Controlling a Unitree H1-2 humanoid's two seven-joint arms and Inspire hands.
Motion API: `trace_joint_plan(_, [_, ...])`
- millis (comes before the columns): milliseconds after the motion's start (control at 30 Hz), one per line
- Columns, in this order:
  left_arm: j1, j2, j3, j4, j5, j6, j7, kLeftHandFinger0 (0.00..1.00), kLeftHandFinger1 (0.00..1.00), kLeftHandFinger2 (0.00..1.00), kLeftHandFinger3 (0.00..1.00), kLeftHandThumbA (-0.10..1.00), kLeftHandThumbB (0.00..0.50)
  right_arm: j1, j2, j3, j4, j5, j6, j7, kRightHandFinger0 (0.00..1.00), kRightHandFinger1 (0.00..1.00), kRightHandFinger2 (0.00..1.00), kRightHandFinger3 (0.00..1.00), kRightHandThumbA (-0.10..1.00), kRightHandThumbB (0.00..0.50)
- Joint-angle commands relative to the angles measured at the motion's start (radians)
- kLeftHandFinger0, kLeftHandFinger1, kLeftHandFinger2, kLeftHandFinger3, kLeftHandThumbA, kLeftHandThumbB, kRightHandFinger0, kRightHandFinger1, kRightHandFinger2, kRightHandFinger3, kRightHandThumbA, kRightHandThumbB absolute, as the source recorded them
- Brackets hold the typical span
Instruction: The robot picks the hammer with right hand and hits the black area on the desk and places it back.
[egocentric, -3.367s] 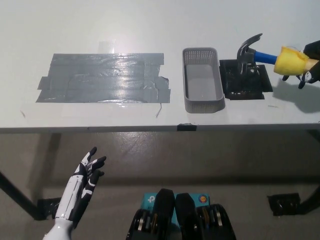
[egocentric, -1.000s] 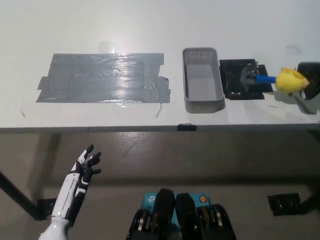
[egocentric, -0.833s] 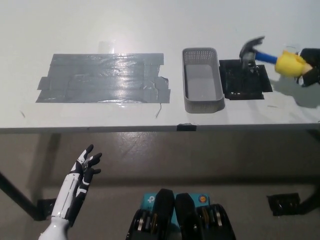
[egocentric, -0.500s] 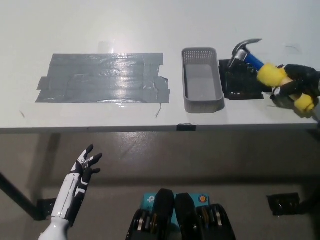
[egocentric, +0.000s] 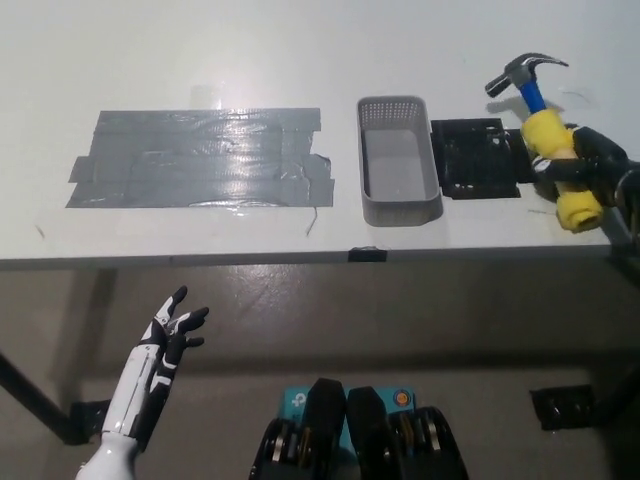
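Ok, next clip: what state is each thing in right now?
hammer: held off the desk, head pointing away
right hand: shut on the hammer's handle
left hand: open, below the desk edge
basket: upright, empty
black area: flat, nothing on it

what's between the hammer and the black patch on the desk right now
Nothing visible. The right hand holds the hammer raised, its head beyond the black area's far right corner; the grey basket sits to the patch's left.

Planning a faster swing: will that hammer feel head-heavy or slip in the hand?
Probably head-heavy: the hammer has a metal head at the far end from the right hand. Slipping seems unlikely, since the hand wraps its thick yellow padded grip. It looks stiff, not floppy.
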Motion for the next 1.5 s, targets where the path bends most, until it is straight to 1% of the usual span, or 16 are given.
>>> trace_joint_plan(0, [-0.014,0.021,0.0,-0.027,0.008,-0.038,-0.011,0.8,0.87,0.83,1.0,1.0,0.0,-0.009,0.012,0.015,-0.001,0.035,-0.154,-0.098,1.0,1.0,1.0,1.0,0.57,0.318])
trace_joint_plan(67, [-0.013,0.021,0.0,-0.029,0.003,-0.035,-0.014,0.8,0.87,0.83,0.99,1.0,0.0,-0.003,0.007,0.081,-0.029,-0.031,-0.17,-0.145,1.0,1.0,1.0,1.0,0.69,0.364])
trace_joint_plan(100, [-0.015,0.019,-0.001,-0.028,0.003,-0.036,-0.013,0.79,0.87,0.82,0.98,0.99,0.0,-0.002,0.005,0.106,-0.039,-0.047,-0.177,-0.168,1.0,1.0,1.0,1.0,0.75,0.364])
trace_joint_plan(267, [-0.015,0.022,-0.004,-0.026,0.01,-0.039,-0.013,0.81,0.87,0.81,0.95,1.0,0.0,0.025,0.007,0.191,-0.121,-0.093,-0.254,-0.316,1.0,1.0,1.0,1.0,0.82,0.309])
trace_joint_plan(433, [-0.015,0.025,-0.006,-0.028,0.025,-0.035,-0.01,0.83,0.9,0.83,0.94,1.0,0.0,0.039,-0.005,0.25,-0.184,-0.176,-0.298,-0.505,1.0,1.0,1.0,1.0,0.99,0.33])
trace_joint_plan(600, [-0.024,0.025,-0.002,-0.023,0.021,-0.044,-0.008,0.83,0.89,0.83,0.94,1.0,0.0,0.021,-0.031,0.233,-0.256,-0.199,-0.307,-0.639,1.0,1.0,1.0,1.0,1.0,0.319])
trace_joint_plan(633, [-0.025,0.025,-0.001,-0.021,0.022,-0.045,-0.006,0.83,0.89,0.83,0.94,1.0,0.0,0.014,-0.039,0.222,-0.273,-0.203,-0.309,-0.67,1.0,1.0,1.0,1.0,1.0,0.331])
trace_joint_plan(667, [-0.026,0.024,0.0,-0.022,0.021,-0.047,-0.005,0.83,0.89,0.83,0.94,1.0,0.0,0.004,-0.043,0.204,-0.288,-0.196,-0.307,-0.692,1.0,1.0,1.0,1.0,1.0,0.381])
trace_joint_plan(800, [-0.028,0.023,0.004,-0.016,0.011,-0.055,-0.004,0.82,0.89,0.87,0.96,0.99,0.0,-0.01,-0.063,0.16,-0.365,-0.195,-0.313,-0.761,1.0,1.0,1.0,1.0,1.0,0.319])
trace_joint_plan(1033, [-0.035,0.022,0.005,-0.013,0.014,-0.049,-0.002,0.84,0.92,0.9,1.0,1.0,0.0,0.009,-0.116,0.073,-0.602,-0.192,-0.277,-0.772,1.0,1.0,1.0,1.0,1.0,0.331])
trace_joint_plan(1100, [-0.042,0.021,0.004,-0.009,0.017,-0.049,-0.001,0.84,0.92,0.92,1.0,1.0,0.0,0.059,-0.105,0.043,-0.789,-0.176,-0.234,-0.707,1.0,1.0,1.0,1.0,1.0,0.322])
trace_joint_plan(1167, [-0.056,0.018,0.005,-0.003,0.014,-0.049,0.0,0.85,0.93,0.93,1.0,1.0,0.0,0.093,-0.095,0.035,-0.917,-0.172,-0.225,-0.665,1.0,1.0,1.0,1.0,1.0,0.343])
trace_joint_plan(1200, [-0.061,0.013,0.006,-0.002,0.009,-0.047,0.002,0.86,0.93,0.94,1.0,1.0,0.0,0.13,-0.087,0.043,-1.037,-0.177,-0.209,-0.624,1.0,1.0,1.0,1.0,1.0,0.369])
trace_joint_plan(1300, [-0.07,0.007,0.009,-0.003,0.003,-0.038,0.004,0.9,0.97,0.98,1.0,1.0,0.029,0.228,-0.046,0.065,-1.291,-0.144,-0.205,-0.548,1.0,1.0,1.0,1.0,1.0,0.352])
trace_joint_plan(1400, [-0.091,0.007,0.008,-0.002,0.005,-0.03,0.003,1.0,1.0,1.0,1.0,1.0,0.06,0.356,0.013,0.111,-1.529,-0.158,-0.195,-0.513,1.0,1.0,1.0,1.0,1.0,0.367])
trace_joint_plan(1467, [-0.11,0.006,0.003,0.01,0.019,-0.036,0.007,1.0,1.0,1.0,1.0,1.0,0.084,0.463,0.059,0.154,-1.641,-0.19,-0.221,-0.508,1.0,1.0,1.0,1.0,1.0,0.335])
